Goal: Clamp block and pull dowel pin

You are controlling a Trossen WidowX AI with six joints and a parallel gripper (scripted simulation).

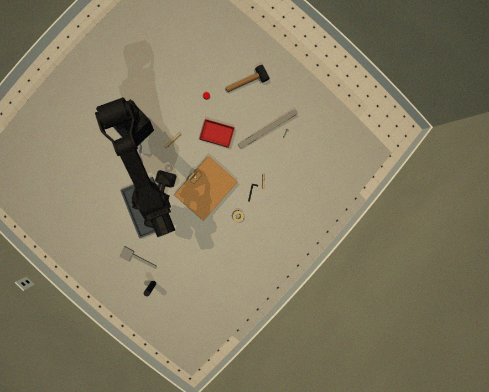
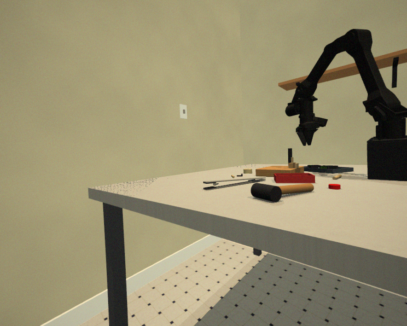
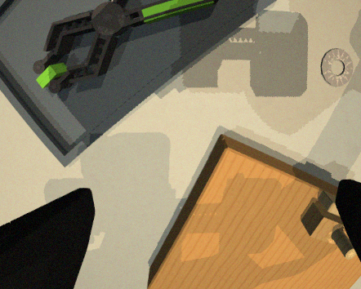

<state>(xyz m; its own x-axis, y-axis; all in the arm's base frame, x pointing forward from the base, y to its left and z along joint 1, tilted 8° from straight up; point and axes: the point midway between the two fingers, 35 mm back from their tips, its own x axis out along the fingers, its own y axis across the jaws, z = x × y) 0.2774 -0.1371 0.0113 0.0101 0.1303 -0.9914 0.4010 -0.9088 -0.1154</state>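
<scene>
My gripper [image 2: 306, 144] [image 3: 220, 198] is open and empty, high above the table between the dark tray and the board; its fingertips are hidden in the overhead view. The spring clamp [image 3: 108, 18], black with green handles and a green jaw pad, lies in the dark tray [image 1: 129, 212] [image 2: 346, 170]. The small wooden block [image 3: 311, 217] [image 2: 291, 165] sits on the wooden board [image 1: 222, 183] [image 2: 271, 171] [image 3: 208, 255], with its dowel pin [image 2: 292, 159] [image 3: 342, 242] standing in it. The bench stop [image 2: 296, 165] is beside it near the board edge. My right finger partly hides them in the wrist view.
Around the board lie a red tray [image 1: 217, 133] [image 2: 293, 179], a tape roll [image 1: 233, 216], a hex key [image 1: 250, 194], loose dowels [image 1: 263, 181] [image 1: 172, 139] and a ring [image 3: 346, 67]. A mallet [image 1: 243, 82], a long bar [image 1: 268, 128] and an upright black cylinder [image 1: 149, 288] are farther out.
</scene>
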